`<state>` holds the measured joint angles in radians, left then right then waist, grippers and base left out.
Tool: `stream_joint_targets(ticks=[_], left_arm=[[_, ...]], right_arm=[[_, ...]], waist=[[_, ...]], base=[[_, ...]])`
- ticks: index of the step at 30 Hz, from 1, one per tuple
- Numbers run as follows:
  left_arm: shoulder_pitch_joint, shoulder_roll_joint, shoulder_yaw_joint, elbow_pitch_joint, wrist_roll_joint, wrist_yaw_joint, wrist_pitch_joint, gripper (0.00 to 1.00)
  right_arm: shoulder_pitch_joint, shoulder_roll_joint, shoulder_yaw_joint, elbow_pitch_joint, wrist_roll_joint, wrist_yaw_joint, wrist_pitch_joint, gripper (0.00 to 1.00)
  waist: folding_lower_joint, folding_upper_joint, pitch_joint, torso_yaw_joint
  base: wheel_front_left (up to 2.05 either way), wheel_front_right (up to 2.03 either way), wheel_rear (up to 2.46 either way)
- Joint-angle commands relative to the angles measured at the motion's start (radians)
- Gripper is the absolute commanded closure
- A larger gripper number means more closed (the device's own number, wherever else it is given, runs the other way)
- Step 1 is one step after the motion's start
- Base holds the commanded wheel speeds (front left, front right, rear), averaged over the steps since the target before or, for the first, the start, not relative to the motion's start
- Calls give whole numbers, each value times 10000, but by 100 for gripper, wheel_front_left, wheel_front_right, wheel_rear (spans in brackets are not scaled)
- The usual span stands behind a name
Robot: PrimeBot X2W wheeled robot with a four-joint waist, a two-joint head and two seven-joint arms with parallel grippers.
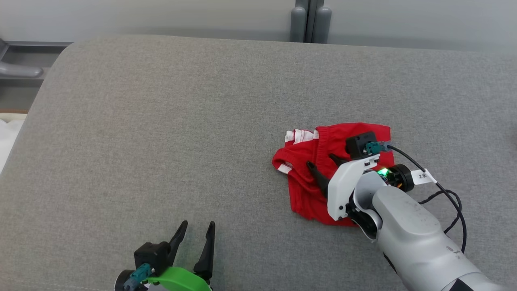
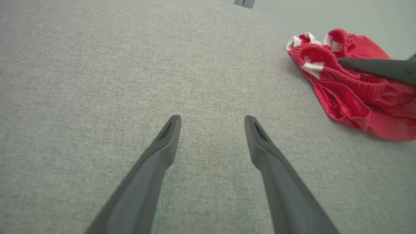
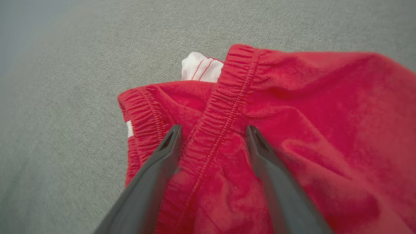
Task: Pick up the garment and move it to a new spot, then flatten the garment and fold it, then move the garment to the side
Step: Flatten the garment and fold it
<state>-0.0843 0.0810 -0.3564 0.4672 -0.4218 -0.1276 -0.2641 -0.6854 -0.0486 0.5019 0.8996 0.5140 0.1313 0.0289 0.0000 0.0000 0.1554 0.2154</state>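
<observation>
The red garment (image 1: 301, 198) lies crumpled, neither flat nor folded, right of centre on the grey padded surface (image 1: 161, 121). The right end effector (image 1: 320, 159) is spread open and grips nothing, its fingers straddling the elastic waistband (image 3: 224, 107). The left end effector (image 1: 198, 223) is also open and empty over bare surface. Closing here could catch only the bunched elastic, which might slip free, or pinch one layer so the garment lifts twisted.
</observation>
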Motion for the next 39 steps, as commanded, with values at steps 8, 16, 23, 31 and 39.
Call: stream_joint_targets(ticks=[8, 16, 23, 31, 39], left_arm=[[-195, 79, 35, 41, -87, -53, 8, 0], [-71, 108, -26, 41, -85, -53, 8, 0], [81, 91, -144, 93, -119, -53, 8, 0], [-240, 167, -371, 182, -255, -53, 8, 0], [-458, 308, -268, 196, -263, -53, 8, 0]], right_arm=[[-200, -46, 396, 342, 283, -15, -872, 100], [-258, -35, 867, -240, 984, -14, -1601, 100], [-132, -44, 1715, -1044, 1612, -14, -1416, 100], [15, -41, 2680, -794, 1911, -14, -1629, 100], [-31, -47, 3205, -75, 2009, -15, -2372, 0]], waist=[[0, 0, 7, -26], [0, 0, -109, -90], [0, 0, -205, -127], [0, 0, 16, 25], [0, 0, 4, -13]], base=[[0, 0, 0], [0, 0, 0], [0, 0, 0], [0, 0, 0], [0, 0, 0]])
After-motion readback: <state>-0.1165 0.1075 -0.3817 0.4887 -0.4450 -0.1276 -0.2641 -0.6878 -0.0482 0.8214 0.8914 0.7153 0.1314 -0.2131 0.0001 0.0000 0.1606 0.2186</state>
